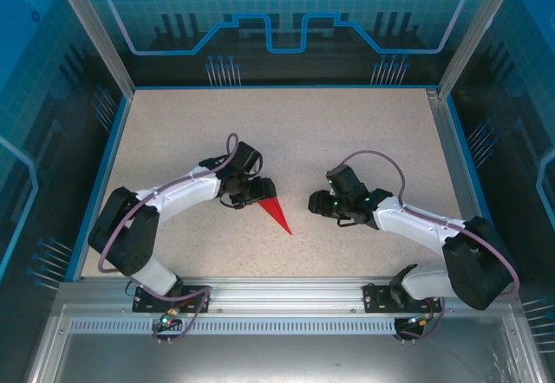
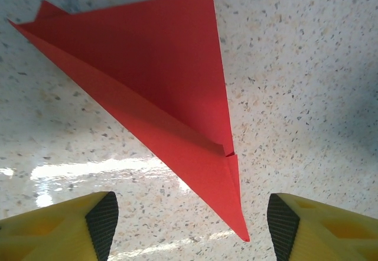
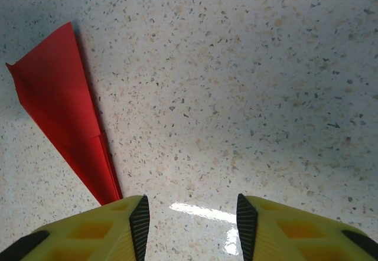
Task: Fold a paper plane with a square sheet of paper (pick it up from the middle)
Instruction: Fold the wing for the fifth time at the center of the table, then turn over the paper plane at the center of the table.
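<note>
The square sheet of paper lies flat on the speckled table, folded into a slim, pointed red paper plane [image 1: 277,214] with a centre crease. My left gripper [image 1: 251,194] hovers at its upper left end. In the left wrist view the paper plane [image 2: 159,90] runs from the top left down to a sharp tip that lies between the open yellow fingers of the left gripper [image 2: 192,219], touching neither. My right gripper [image 1: 319,203] stands a little to the right of it, open. In the right wrist view the paper plane [image 3: 59,113] is left of the right gripper [image 3: 193,225], which holds nothing.
The speckled table [image 1: 295,132] is fenced by blue side rails [image 1: 102,175] and a metal frame at the near edge [image 1: 286,292]. Both arms reach inward from the near corners, leaving bare table behind and between them.
</note>
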Robot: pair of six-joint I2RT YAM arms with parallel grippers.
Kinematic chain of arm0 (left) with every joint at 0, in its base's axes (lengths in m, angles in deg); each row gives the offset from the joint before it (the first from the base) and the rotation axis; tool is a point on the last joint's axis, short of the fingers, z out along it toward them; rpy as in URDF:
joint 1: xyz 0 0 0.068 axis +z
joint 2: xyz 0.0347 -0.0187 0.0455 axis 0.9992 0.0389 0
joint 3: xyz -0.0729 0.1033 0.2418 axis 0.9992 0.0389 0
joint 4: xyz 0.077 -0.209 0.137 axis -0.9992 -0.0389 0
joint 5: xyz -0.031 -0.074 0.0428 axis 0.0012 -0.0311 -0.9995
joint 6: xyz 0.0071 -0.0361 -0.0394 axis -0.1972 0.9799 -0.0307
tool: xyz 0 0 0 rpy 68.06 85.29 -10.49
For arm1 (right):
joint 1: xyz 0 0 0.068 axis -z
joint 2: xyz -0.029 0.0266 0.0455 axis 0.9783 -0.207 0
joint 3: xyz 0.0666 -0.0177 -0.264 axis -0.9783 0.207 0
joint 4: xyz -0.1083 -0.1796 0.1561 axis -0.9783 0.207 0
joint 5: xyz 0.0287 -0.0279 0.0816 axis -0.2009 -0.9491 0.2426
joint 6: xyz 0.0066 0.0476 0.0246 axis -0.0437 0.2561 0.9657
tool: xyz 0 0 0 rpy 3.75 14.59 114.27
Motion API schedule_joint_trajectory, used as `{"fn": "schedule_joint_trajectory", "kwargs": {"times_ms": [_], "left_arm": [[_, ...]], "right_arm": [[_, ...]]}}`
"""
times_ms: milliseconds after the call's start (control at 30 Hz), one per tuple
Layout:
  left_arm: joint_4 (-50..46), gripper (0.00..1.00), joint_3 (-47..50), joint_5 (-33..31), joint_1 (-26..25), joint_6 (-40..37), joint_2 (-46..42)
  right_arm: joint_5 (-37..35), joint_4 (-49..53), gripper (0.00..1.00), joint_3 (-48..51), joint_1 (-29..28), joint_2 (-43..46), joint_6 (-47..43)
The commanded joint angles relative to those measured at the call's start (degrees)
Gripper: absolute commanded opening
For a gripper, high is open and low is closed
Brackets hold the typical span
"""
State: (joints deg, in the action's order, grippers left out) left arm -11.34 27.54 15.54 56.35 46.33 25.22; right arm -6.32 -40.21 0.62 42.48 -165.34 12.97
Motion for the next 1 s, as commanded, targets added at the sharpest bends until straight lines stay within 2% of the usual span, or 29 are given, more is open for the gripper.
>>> {"fn": "schedule_joint_trajectory", "kwargs": {"times_ms": [0,433,967], "left_arm": [[-4.0,0.73,-2.8,-2.1,-1.3,1.4,2.6],[-5.3,0.74,-6.4,-2.8,-1.6,1.4,8.0],[-2.8,0.5,0.7,-1.7,2.4,1.5,3.3]], "right_arm": [[1.2,-1.8,0.46,0.7,0.6,-1.1,0.8],[5.3,-4.5,0.49,-1.8,-1.1,-6.2,0.1],[8.5,-4.8,0.5,-7.3,-3.6,-13.1,-2.5]]}}
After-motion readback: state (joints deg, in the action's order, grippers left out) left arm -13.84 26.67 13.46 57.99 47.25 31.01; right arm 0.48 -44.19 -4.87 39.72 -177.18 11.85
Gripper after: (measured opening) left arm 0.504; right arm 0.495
